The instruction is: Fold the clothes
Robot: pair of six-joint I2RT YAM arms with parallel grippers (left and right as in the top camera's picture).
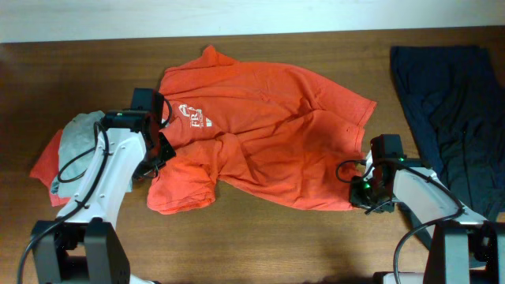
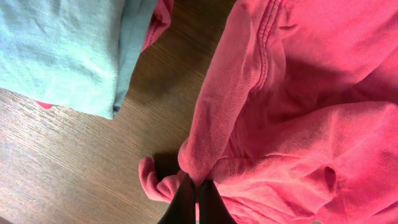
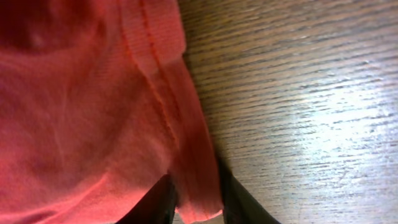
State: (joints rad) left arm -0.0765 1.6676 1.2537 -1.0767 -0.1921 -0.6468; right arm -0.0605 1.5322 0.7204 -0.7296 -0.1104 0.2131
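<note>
Overhead, crumpled orange-red cotton T-shirt (image 1: 268,134), grained wooden table (image 1: 79,71)

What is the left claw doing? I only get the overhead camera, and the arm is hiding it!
Observer: The left claw is shut, pinching a bunched fold of the orange-red T-shirt beside a ribbed edge.
Operator: Is the right claw grabbing too?
Observer: The right claw sits astride the T-shirt's stitched hem, one side of the claw on each side of it. I cannot tell whether it is squeezing.
Operator: Does the grey thing touch the T-shirt?
Observer: Near the left claw, no. Bare wooden table shows between the light grey shirt and the T-shirt.
</note>
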